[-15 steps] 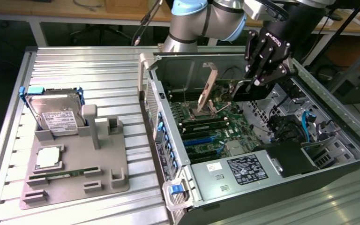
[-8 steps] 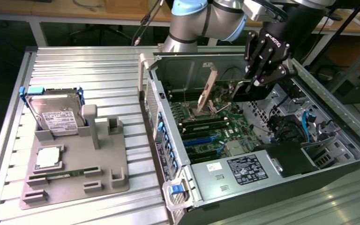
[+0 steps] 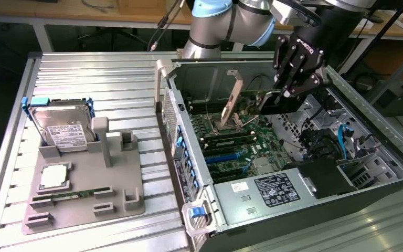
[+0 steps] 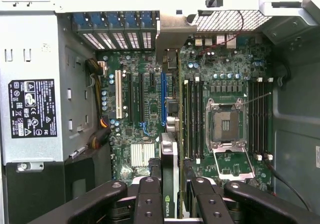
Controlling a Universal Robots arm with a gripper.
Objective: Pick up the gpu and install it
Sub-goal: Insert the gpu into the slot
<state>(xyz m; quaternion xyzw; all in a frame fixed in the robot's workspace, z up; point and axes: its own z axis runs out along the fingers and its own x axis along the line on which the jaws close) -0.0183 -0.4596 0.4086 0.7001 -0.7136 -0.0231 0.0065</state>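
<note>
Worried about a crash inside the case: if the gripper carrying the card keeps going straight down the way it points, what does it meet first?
Probably the motherboard: the card in the gripper hangs edge-on over its blue slot. Depth is unclear.

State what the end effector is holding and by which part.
The end effector grips the thin dark green gpu card by one edge, held edge-on above the open computer case's motherboard.
</note>
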